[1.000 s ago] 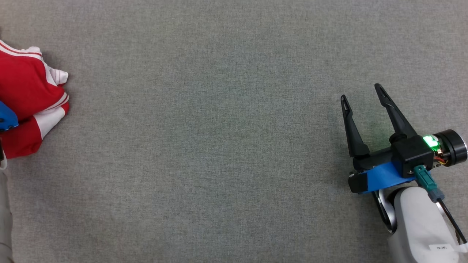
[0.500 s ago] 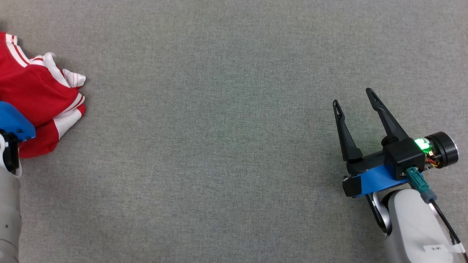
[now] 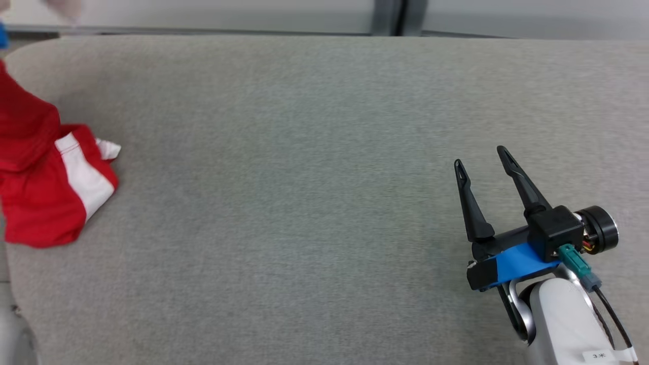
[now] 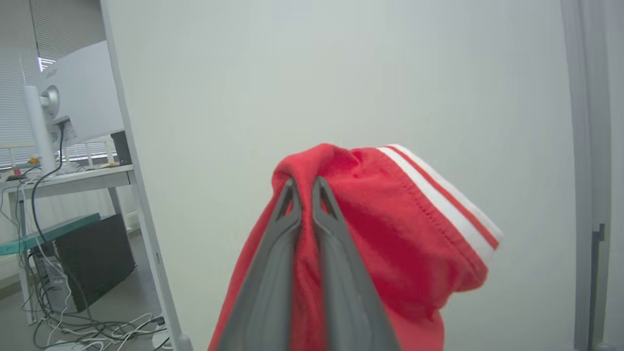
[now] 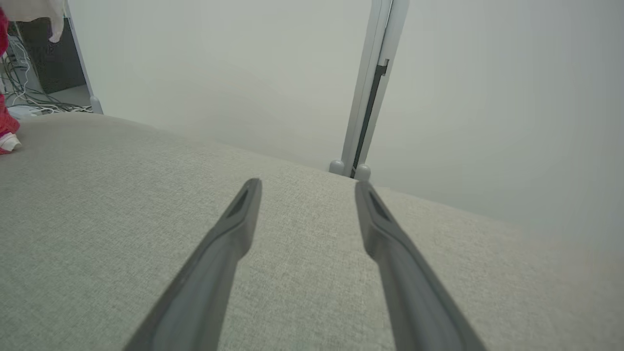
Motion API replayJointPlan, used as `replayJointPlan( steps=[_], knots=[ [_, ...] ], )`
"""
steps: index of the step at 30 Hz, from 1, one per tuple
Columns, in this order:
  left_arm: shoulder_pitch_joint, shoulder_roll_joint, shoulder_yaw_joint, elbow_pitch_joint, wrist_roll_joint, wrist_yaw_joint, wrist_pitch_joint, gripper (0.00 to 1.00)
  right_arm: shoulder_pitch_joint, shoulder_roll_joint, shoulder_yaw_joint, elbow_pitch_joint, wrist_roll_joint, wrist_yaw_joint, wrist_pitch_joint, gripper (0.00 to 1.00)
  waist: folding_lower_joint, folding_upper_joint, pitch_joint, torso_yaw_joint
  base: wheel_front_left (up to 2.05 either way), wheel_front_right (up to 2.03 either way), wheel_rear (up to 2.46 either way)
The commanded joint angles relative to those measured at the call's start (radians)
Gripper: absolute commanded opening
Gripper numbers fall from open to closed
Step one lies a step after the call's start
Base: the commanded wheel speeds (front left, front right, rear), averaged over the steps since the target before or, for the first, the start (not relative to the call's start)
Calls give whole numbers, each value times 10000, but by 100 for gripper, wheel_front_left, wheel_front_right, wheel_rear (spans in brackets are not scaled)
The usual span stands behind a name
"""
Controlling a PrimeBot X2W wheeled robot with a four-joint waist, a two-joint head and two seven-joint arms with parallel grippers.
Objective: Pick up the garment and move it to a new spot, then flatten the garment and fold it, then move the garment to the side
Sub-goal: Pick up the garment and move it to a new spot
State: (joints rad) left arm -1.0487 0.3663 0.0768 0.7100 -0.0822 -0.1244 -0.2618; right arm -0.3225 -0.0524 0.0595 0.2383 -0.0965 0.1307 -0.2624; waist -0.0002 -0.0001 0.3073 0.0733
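Note:
The garment (image 3: pixel 40 177) is red with white bands and hangs at the far left of the grey table, its lower folds still resting on the cloth. In the left wrist view my left gripper (image 4: pixel 304 187) is shut on a red fold of the garment (image 4: pixel 390 234), lifted in front of a pale wall, with a white-striped hem draping to the right. My right gripper (image 3: pixel 481 158) stands open over the table's right side with nothing between its fingers; it appears again as the open right gripper (image 5: pixel 304 187) above bare cloth. A small bit of the garment (image 5: pixel 6 131) shows at the left edge there.
The grey padded table (image 3: pixel 314 177) ends at a rounded far edge, with a pale wall and a grey post (image 3: pixel 388 17) behind. In the left wrist view a desk (image 4: pixel 63 178) with a monitor and floor cables (image 4: pixel 97 331) stands to the left.
My left gripper has shut on the garment and raised it, so the garment now hangs stretched upward. The head camera has tilted up, bringing the table's far edge into view. The right gripper stays open.

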Motion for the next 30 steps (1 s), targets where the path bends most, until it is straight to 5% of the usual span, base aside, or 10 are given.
replayJointPlan(
  steps=[1,15,30],
  knots=[
    [-145,-200,-268,-526,136,-45,-39,0,112,16,38,31,172,1,-39,100,2,1,-379,-488,0,0,0],
    [86,-1969,-3150,-3341,-560,-58,831,0,473,13,58,-115,1502,1,-40,100,2,1,-739,-2561,0,0,0],
    [4103,-2923,-4713,-2192,-1698,61,371,0,462,15,-153,-368,1655,1,-38,100,2,1,-611,-2986,0,0,0]
  ],
)
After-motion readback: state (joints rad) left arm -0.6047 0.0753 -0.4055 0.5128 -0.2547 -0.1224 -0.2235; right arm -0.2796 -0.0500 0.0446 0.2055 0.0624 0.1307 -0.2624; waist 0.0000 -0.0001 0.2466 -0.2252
